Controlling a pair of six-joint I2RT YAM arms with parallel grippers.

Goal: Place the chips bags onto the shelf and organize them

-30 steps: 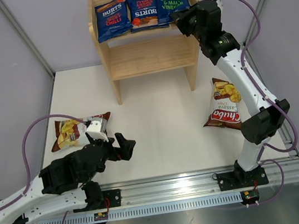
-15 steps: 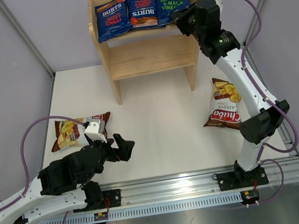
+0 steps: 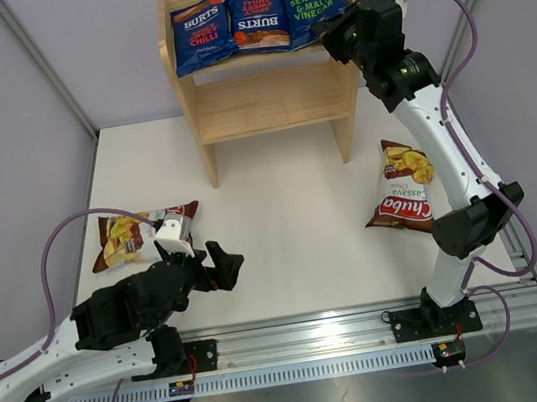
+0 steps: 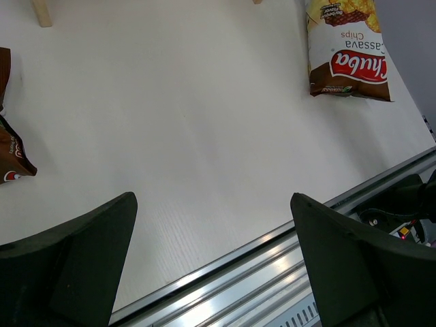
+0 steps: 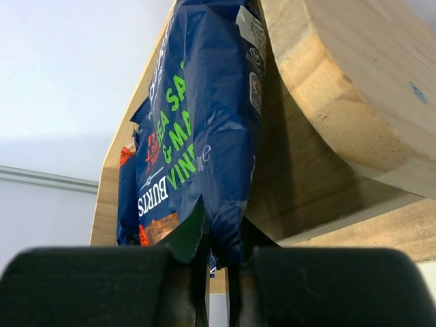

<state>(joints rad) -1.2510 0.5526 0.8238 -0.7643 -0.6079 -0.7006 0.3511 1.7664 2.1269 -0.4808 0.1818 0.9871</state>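
Right gripper point(image 5: 218, 253) clamped on edge of green-lettered BURTS bag point(image 5: 204, 122) (rightmost of three), top tier of wooden shelf point(image 3: 269, 100); left gripper point(image 4: 212, 211) spread wide, high over white table point(image 4: 204, 102)

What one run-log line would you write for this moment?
right end effector: shut on green-lettered BURTS bag on shelf | left end effector: open, empty | left Chuba bag, right Chuba bag: on table
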